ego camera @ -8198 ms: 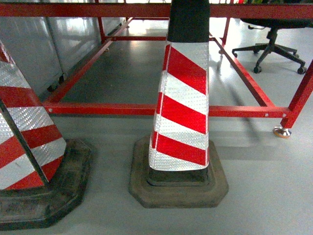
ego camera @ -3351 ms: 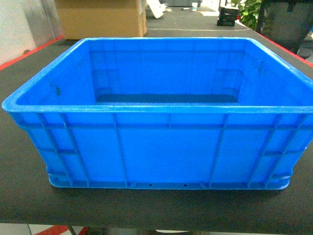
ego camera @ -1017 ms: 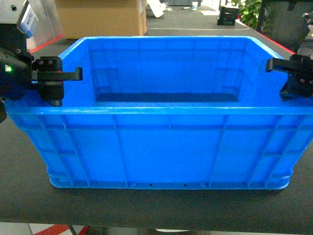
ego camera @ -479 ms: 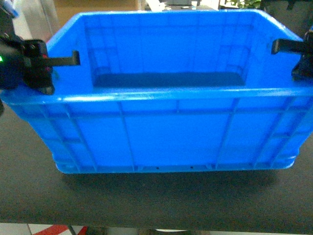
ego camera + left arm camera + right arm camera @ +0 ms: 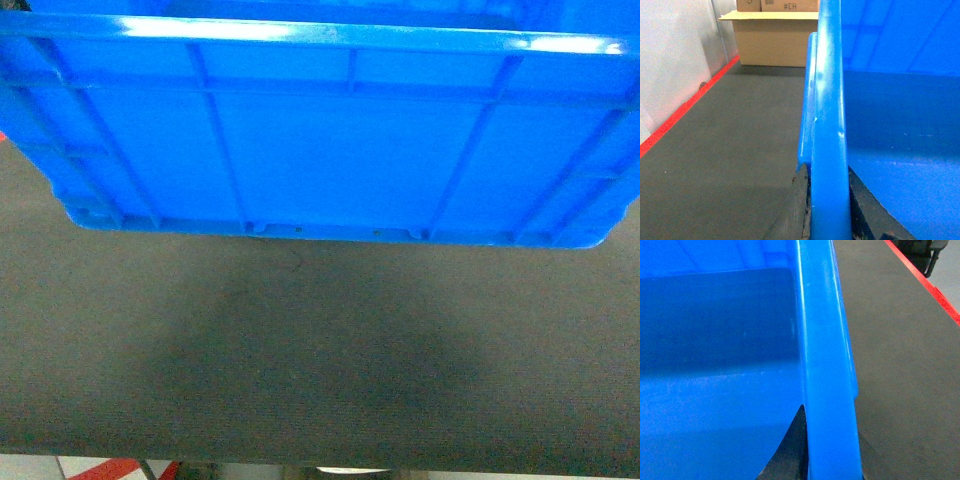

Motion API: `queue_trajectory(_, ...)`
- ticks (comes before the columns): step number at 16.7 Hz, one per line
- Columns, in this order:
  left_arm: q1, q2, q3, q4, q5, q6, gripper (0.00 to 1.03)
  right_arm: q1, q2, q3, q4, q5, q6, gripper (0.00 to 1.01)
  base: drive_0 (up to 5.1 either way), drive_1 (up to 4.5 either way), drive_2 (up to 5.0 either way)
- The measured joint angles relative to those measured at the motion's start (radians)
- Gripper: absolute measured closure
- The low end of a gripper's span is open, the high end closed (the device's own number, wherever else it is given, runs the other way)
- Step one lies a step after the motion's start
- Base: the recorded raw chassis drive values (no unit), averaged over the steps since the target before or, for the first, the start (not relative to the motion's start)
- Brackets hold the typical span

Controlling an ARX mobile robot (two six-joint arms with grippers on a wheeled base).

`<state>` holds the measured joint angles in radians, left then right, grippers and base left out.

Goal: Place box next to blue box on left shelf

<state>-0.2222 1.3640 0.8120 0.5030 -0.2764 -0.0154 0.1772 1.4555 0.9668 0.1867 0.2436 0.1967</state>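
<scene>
Box [image 5: 330, 150] rim pinched between each claw's fingers, left claw [image 5: 827, 210] and right claw [image 5: 827, 450] both narrow, clamped astride opposite side walls above dark mat [image 5: 320, 350].

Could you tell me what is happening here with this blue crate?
The robot holds the box with both arms. The left tool is clamped over the rim on one side wall, and the right tool likewise on the opposite wall. In the head view the box sits high in frame with a shadow on the dark table beneath, so it appears lifted. No shelf is in view.
</scene>
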Motion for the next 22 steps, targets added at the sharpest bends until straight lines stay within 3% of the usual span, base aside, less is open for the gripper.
queue_trajectory(22, -0.003, 0.0, -0.008, -0.008, -0.001, 0.005, 0.93, 0.001, -0.002, -0.009, -0.01, 0.003, -0.008, 0.91, 0.0, 0.0, 0.0)
